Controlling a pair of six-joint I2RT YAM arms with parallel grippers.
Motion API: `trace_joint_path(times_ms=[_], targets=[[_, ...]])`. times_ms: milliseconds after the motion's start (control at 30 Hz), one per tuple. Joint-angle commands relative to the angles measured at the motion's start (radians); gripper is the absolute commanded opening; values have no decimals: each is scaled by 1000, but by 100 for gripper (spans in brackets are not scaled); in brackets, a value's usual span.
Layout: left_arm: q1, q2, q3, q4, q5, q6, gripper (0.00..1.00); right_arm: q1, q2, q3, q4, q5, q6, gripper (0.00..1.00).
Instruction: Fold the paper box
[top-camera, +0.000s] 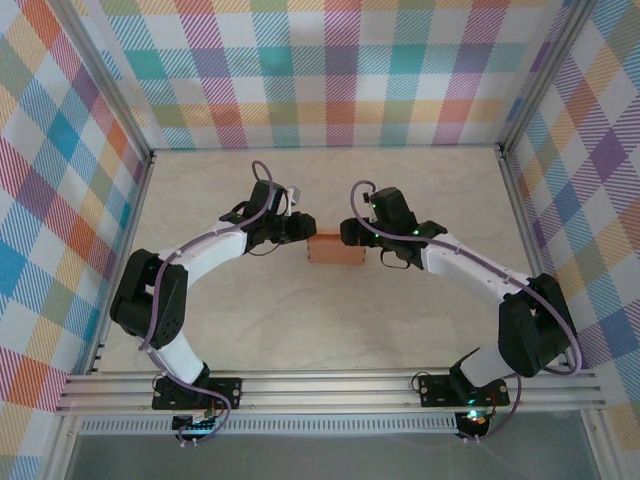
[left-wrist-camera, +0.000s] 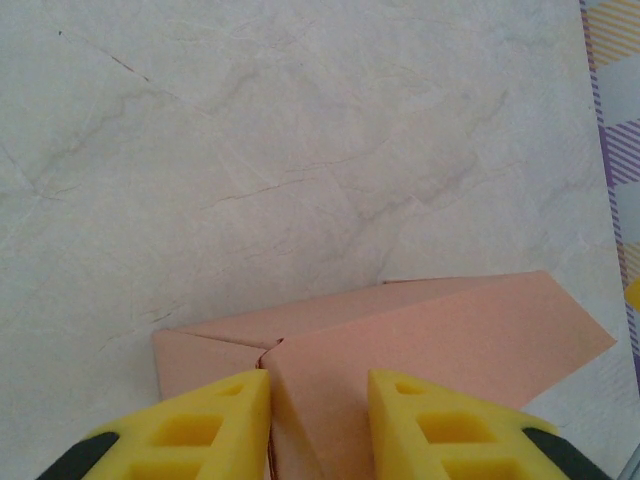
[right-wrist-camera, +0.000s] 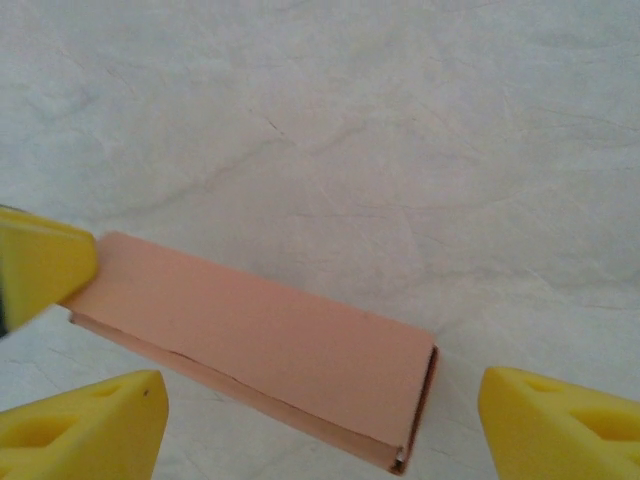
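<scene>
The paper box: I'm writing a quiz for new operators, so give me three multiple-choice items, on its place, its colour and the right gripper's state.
1. Where does the paper box lie? A) by the arm bases B) between the left gripper and the right gripper C) against the back wall
2. Its colour? A) salmon-orange B) blue C) white
3. The right gripper is: A) shut on the box B) shut on nothing C) open
Answers: 1 B, the top view shows it between their tips; 2 A, plain in every view; 3 C, its yellow fingers stand far apart in the right wrist view.
</scene>
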Motion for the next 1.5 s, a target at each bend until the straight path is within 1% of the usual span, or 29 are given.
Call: trace_joint_path(times_ms=[0,100,267,367,500,733,800,833,900,933,1000,1067,1133,1233,1333,1367,1467], targets=[[6,34,-26,-43,-2,11,29,-53,33,6,46,-108,157,80],[10,41,-35,-35,4,14,29,-81,68,-11,66,-179,223,74],[13,56,-54,-15,7,12,28,-84,77,-65,94,-184,236,64],[20,65,-82,13,10,13,27,-84,75,-120,124,-168,223,60],[49,88,-134,88,66,-24,25,-85,91,-187,204,-161,223,57],[55,121,-193,133,65,-36,24,-85,112,-270,330,-159,207,50],[54,125,-207,143,60,-39,24,-85,105,-300,373,-161,209,45],[55,128,-214,148,58,-40,24,-85,102,-316,395,-161,207,41],[54,134,-224,158,57,-46,24,-85,103,-338,430,-162,208,30],[55,138,-225,161,59,-47,22,-85,103,-350,452,-167,213,27],[55,143,-231,165,60,-48,22,-84,96,-369,486,-182,224,24],[53,141,-245,169,58,-47,22,-83,80,-383,507,-184,235,19],[53,135,-261,178,56,-52,22,-84,66,-383,500,-182,229,15],[49,132,-286,195,50,-58,21,-83,48,-384,494,-181,224,5],[38,138,-309,225,44,-63,20,-78,44,-384,500,-182,218,3],[33,141,-314,232,41,-65,19,-77,43,-384,506,-186,216,0],[27,145,-309,233,41,-56,16,-77,40,-371,500,-195,205,0]])
